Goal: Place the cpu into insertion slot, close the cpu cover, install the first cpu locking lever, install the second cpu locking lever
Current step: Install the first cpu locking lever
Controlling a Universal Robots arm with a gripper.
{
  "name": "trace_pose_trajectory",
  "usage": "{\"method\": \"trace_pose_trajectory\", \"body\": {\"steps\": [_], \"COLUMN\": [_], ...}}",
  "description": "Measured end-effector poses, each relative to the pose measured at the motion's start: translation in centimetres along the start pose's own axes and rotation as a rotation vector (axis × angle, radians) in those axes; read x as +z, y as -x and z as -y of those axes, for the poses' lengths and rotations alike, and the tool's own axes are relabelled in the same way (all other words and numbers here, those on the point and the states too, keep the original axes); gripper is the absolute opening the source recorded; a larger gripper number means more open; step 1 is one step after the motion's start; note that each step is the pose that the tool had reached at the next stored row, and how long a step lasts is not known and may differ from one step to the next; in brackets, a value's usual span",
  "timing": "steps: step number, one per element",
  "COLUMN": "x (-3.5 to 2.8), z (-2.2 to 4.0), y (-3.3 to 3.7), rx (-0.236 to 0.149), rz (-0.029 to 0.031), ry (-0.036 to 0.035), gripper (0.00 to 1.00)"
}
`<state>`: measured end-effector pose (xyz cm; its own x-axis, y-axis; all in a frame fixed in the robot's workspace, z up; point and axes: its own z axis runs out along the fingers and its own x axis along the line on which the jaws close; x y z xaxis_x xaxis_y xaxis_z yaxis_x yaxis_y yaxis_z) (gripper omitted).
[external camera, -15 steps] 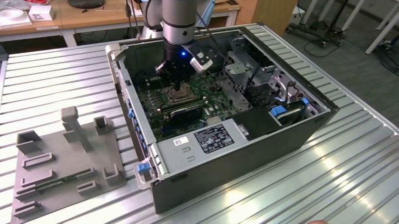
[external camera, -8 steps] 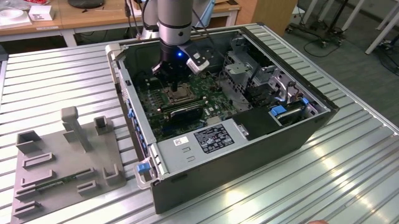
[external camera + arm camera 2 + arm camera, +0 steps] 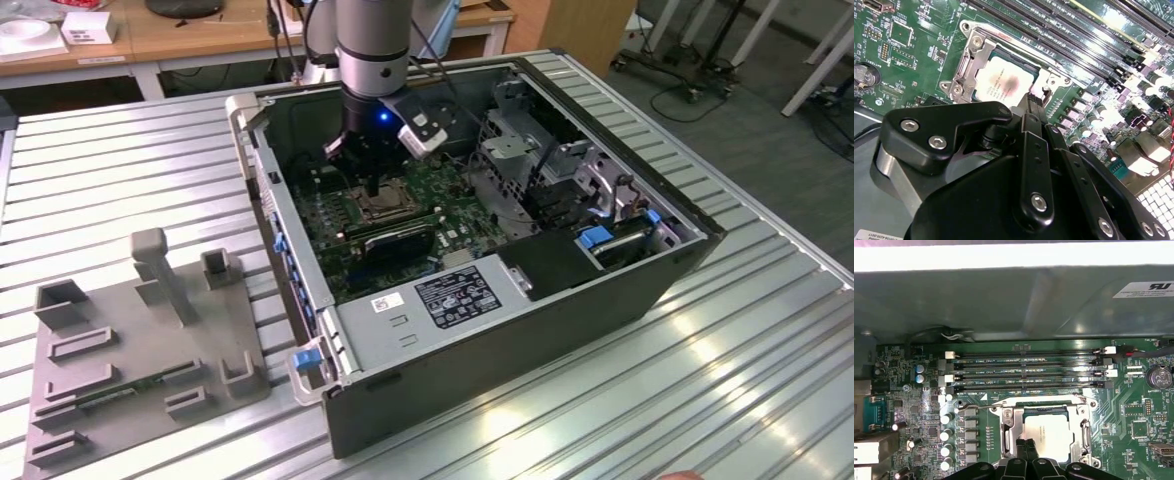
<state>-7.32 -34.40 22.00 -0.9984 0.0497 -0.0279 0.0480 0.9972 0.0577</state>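
The cpu lies flat in the socket on the green motherboard, its pale metal top facing up; it also shows in the second wrist view as the cpu. The silver cpu cover lies down around it as a frame, seen again as the cpu cover. A thin wire locking lever runs along the socket edge nearest the memory slots. My gripper is shut, its black fingertips together at the socket's edge just beside the cpu. In the exterior view the gripper hangs over the socket inside the case.
Several long memory slots run beside the socket, with the case wall beyond. A drive cage and a power supply crowd the case. A grey parts fixture sits on the ribbed metal table at the exterior view's left.
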Motion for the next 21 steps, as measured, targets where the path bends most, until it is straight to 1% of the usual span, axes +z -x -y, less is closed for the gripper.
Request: {"method": "trace_pose_trajectory", "body": {"steps": [1,3,9,13,21], "x": [0.00,-0.01,-0.01,-0.02,-0.04], "z": [0.00,0.01,0.02,0.03,0.07], "y": [-0.01,-0.28,-0.30,-0.49,-1.36], "rx": [0.000,0.000,0.000,0.000,0.000], "rz": [0.0000,0.0000,-0.0001,0.0000,0.0005], "ry": [0.0000,0.0000,0.0000,-0.0001,0.0000], "gripper": [0.11,0.11,0.11,0.11,0.11]}}
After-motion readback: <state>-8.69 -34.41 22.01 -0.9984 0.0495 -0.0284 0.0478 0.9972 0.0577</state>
